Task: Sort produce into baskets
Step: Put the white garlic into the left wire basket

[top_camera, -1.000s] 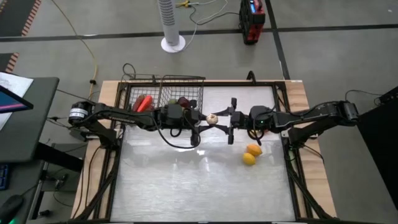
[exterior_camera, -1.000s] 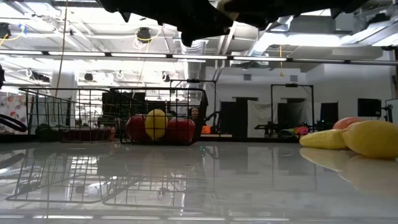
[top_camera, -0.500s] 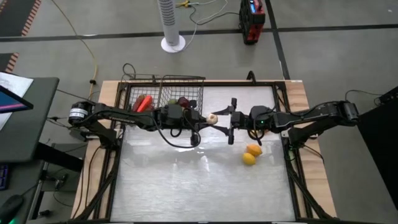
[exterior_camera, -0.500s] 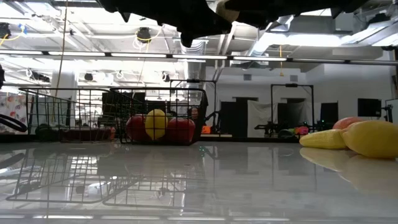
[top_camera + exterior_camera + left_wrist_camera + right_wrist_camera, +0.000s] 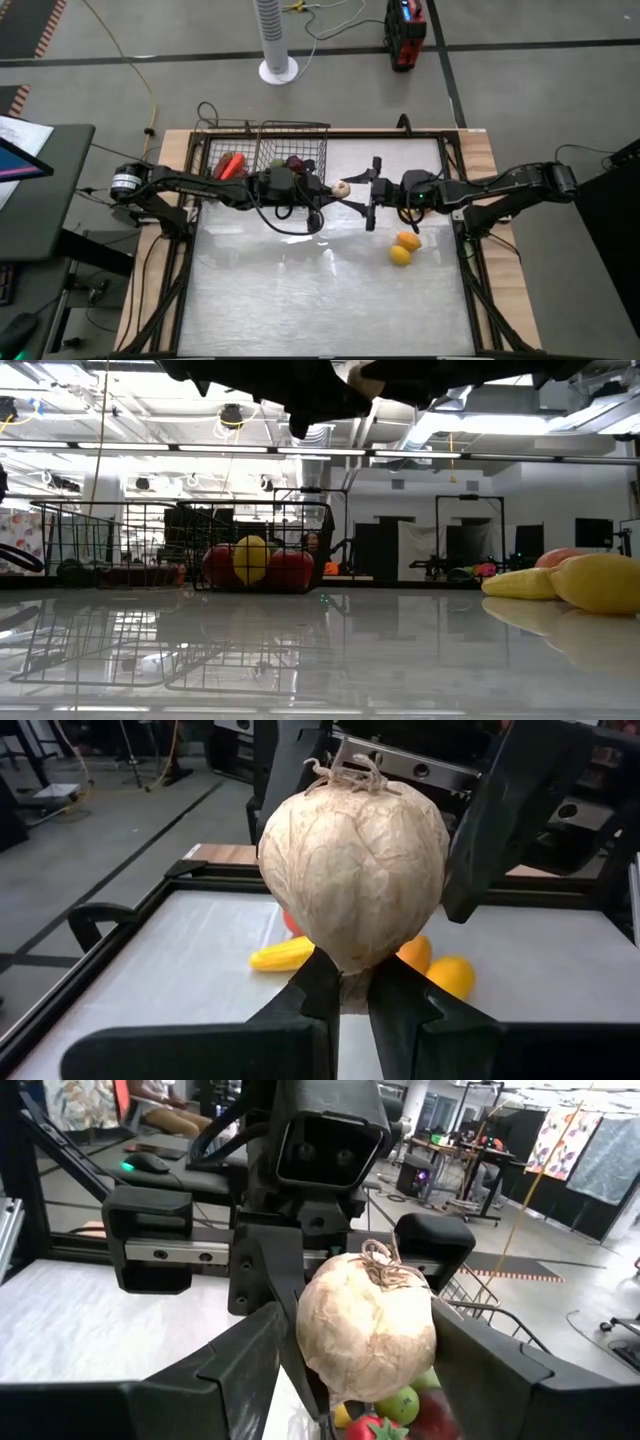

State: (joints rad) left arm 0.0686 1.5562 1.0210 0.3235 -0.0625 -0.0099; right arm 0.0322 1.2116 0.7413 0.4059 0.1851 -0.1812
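My left gripper (image 5: pixel 329 190) is shut on a pale garlic-like bulb (image 5: pixel 341 188) held over the table's middle, just right of the baskets. My right gripper (image 5: pixel 372 195) is open and faces it. Its two fingers (image 5: pixel 245 1365) stand on either side of the bulb (image 5: pixel 365 1325) without plainly touching it. The deeper wire basket (image 5: pixel 291 150) holds red, yellow and green round produce (image 5: pixel 250 563). The shallower basket (image 5: pixel 226 162) to its left holds a long red piece. An orange (image 5: pixel 408 240) and yellow pieces (image 5: pixel 400 256) lie on the table. My left gripper pinches the bulb's lower part (image 5: pixel 345 970) between the free ends of its two fingers (image 5: pixel 315 985). The fingers come level from the table's left. The bulb is lifted clear of the table and sits upright, its dry stem tuft (image 5: pixel 350 770) on top.
The black table frame (image 5: pixel 460 200) runs round the white tabletop. The near half of the table (image 5: pixel 320 300) is bare. In the low view the yellow pieces (image 5: pixel 590 582) lie at the right and the baskets (image 5: pixel 180 550) at the left.
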